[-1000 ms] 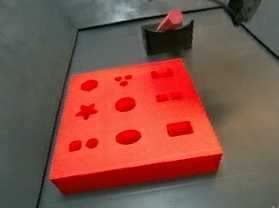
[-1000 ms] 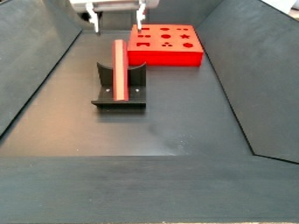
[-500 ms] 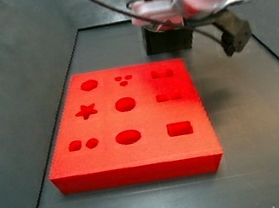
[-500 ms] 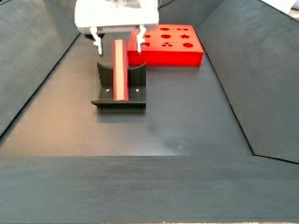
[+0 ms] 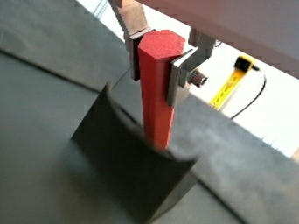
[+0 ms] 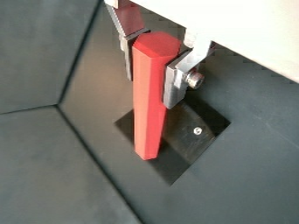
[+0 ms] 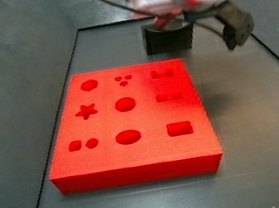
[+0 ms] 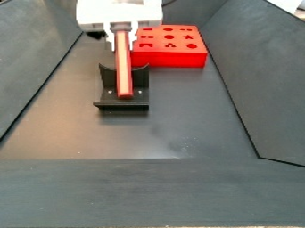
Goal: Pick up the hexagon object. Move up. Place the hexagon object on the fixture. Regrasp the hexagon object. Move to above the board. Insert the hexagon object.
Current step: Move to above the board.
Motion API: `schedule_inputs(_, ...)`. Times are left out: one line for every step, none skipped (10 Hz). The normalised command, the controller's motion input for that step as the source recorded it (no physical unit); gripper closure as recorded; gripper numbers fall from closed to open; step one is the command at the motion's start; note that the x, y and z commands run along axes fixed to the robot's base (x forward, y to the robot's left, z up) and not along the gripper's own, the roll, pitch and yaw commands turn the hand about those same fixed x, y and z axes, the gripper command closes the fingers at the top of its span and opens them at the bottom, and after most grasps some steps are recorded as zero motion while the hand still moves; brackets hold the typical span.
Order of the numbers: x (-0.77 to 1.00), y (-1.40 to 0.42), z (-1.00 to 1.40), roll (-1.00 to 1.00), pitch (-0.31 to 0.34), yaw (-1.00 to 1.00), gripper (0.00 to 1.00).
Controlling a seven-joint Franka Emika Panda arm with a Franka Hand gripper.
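Gripping faceted red hexagon object, gripper above dark fixture.

Gripper over the fixture: flat silver fingers with screw heads, white housing, black cable looping in a side view.
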Motion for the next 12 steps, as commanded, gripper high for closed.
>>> schedule_inputs(-0.07, -0.07, 1.0, 0.13, -0.125, -0.05, 1.0)
schedule_inputs(-0.07, -0.07, 1.0, 0.1, -0.117, -0.07, 1.0)
schedule_inputs(-0.07, -0.07, 1.0, 0.06, -0.08, -0.11, 1.0)
schedule_inputs(-0.07, -0.06, 1.0, 0.05, -0.059, -0.12, 1.0)
schedule_inputs(-0.07, -0.06, 1.0, 0.04, -0.013, -0.13, 1.0)
schedule_inputs(-0.07, -0.06, 1.0, 0.03, 0.036, -0.13, 1.0)
schedule_inputs(-0.07, -0.05, 1.0, 0.02, 0.072, -0.11, 1.0)
schedule_inputs(-0.07, -0.05, 1.0, 0.01, 0.093, -0.09, 1.0)
schedule_inputs(-0.07, -0.05, 1.0, -0.01, 0.128, -0.05, 1.0)
schedule_inputs(-0.07, -0.05, 1.0, -0.02, 0.148, -0.02, 1.0)
schedule_inputs(-0.07, -0.04, 1.0, -0.03, 0.153, 0.02, 1.0)
schedule_inputs(-0.06, -0.04, 1.0, -0.04, 0.155, 0.04, 1.0)
